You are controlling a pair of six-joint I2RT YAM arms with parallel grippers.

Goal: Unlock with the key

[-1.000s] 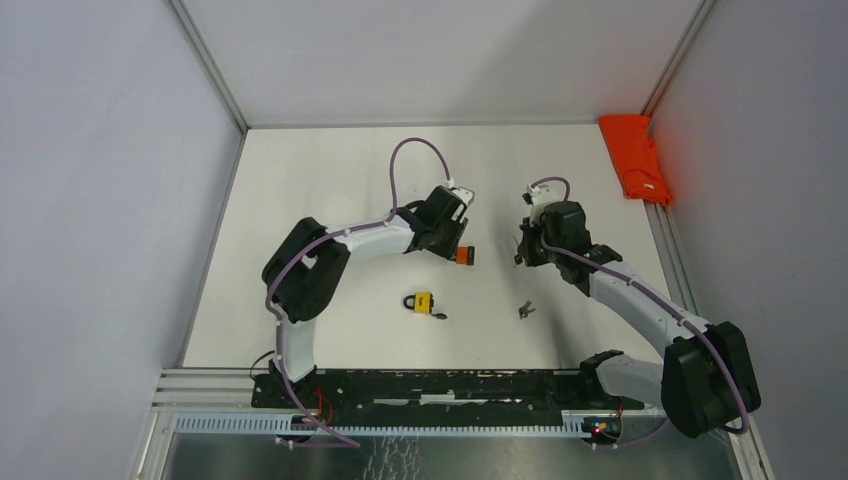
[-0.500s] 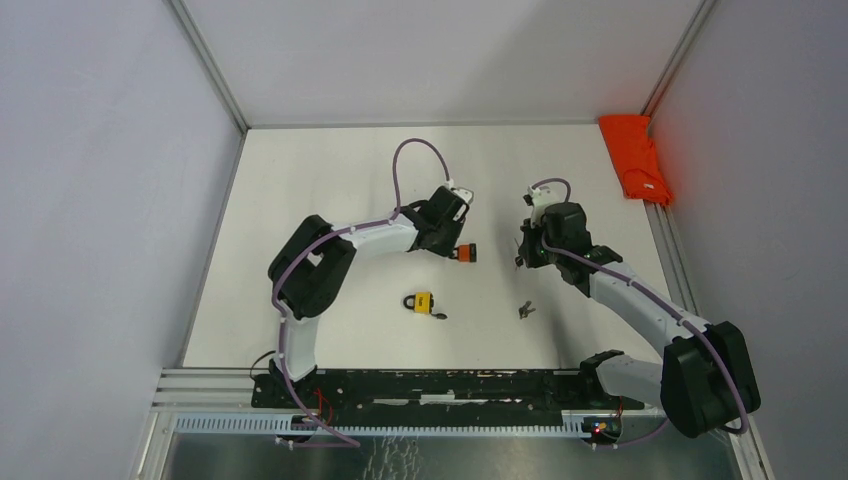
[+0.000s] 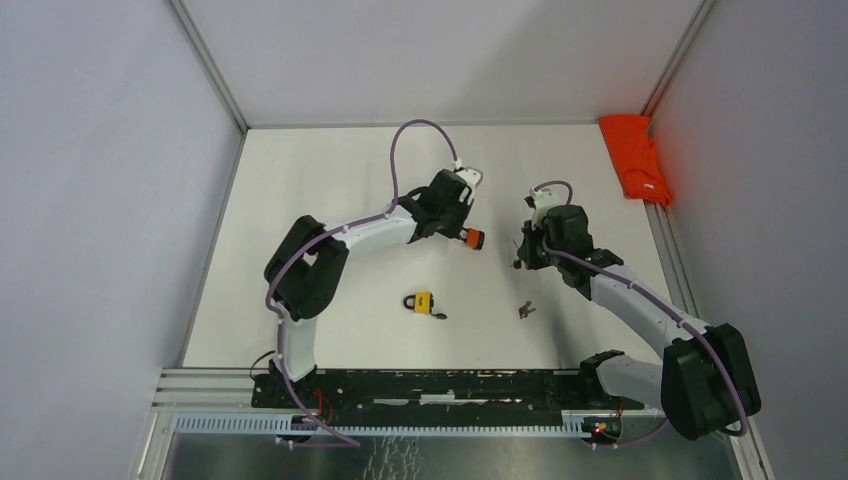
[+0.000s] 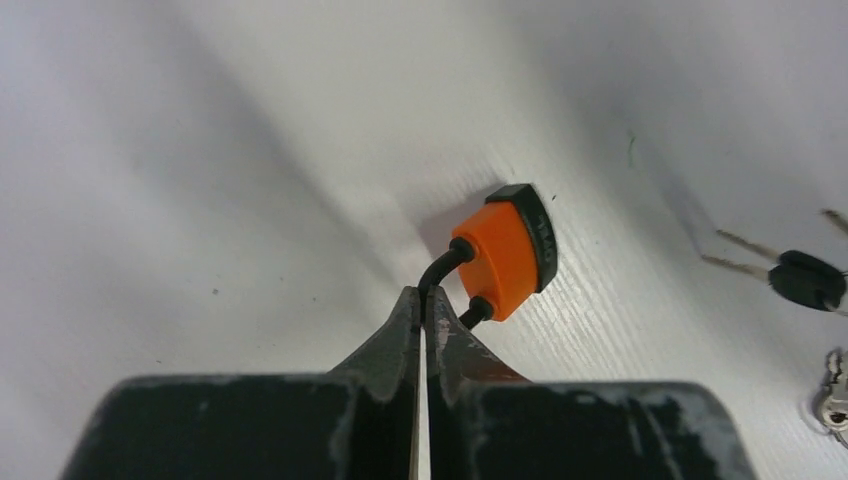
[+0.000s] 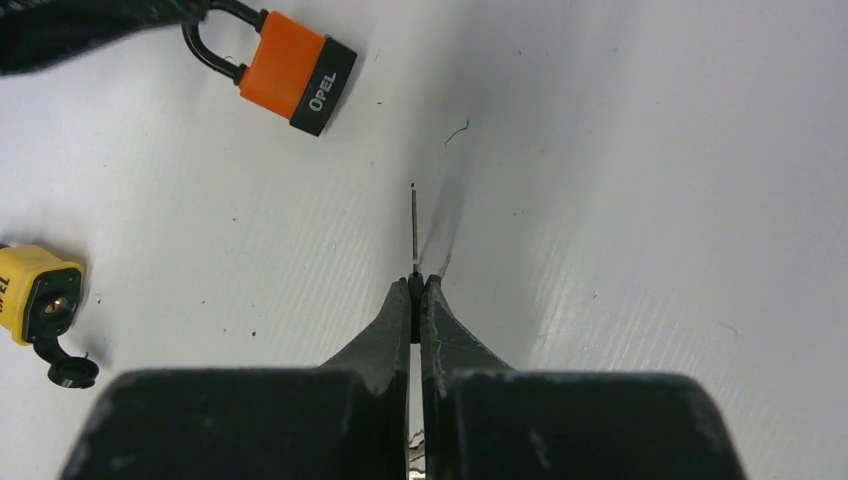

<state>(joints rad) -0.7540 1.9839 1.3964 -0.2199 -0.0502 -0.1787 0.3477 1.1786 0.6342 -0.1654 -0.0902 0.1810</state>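
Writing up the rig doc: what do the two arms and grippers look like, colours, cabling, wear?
The left arm and right arm have white links between bulky black joint housings, each with a purple cable running along it and looping near the wrist. The left gripper and right gripper have black tapered fingers on scuffed black blocks. No markings readable.

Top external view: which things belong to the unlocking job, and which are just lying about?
In use: orange padlock, its shackle pinched by the left gripper; key, nipped in the right gripper.
Lying about: yellow padlock; loose keys; red cloth in the far right corner.
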